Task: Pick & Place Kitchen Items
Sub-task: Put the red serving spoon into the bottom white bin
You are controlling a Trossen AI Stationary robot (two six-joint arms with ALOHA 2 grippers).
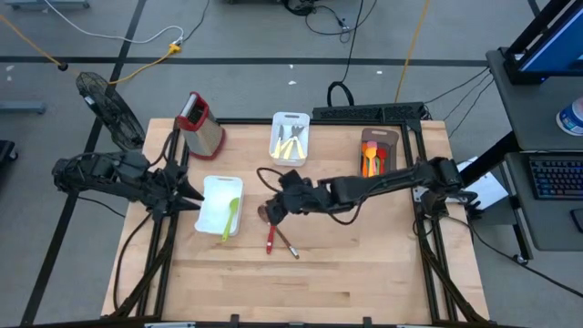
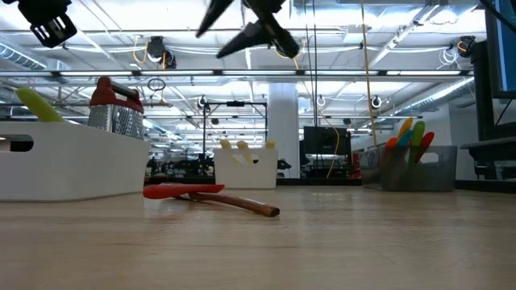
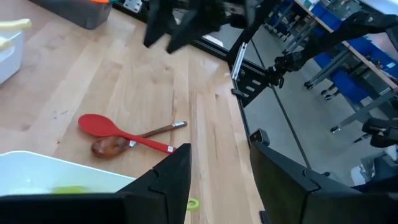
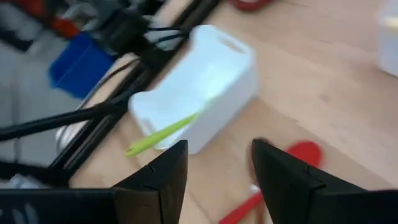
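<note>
I read the table (image 1: 301,282) near edge first: bare wood up front, then mid-table a red spoon (image 1: 271,239) lying flat w/ a brown wooden spoon (image 1: 284,239) crossed against it, bowls touching; same pair seen in low view, red spoon (image 2: 181,191) over wooden one (image 2: 242,203). R gripper (image 1: 270,208) hangs above and just beside the spoon bowls, off the table, fingers apart, nothing between them; wrist cam shows red spoon (image 4: 301,155) beyond its open jaws. L of the spoons sits a white tray (image 1: 219,205) w/ a green spatula (image 1: 231,217) leaning on its rim, handle poking out over the edge toward me. L gripper (image 1: 194,196) is at the tray's L side, fingers apart, holding nothing. Farther back: steel grater (image 1: 202,125) w/ red top, standing upright at back L; a second white tray (image 1: 290,137) at back centre holding pale-handled utensils (image 1: 290,142), count not clear; grey bin (image 1: 375,150) at back R w/ orange and red utensils (image 1: 372,162) standing in it. Low view shows those coloured heads sticking up, yellow, orange, red, green.
</note>
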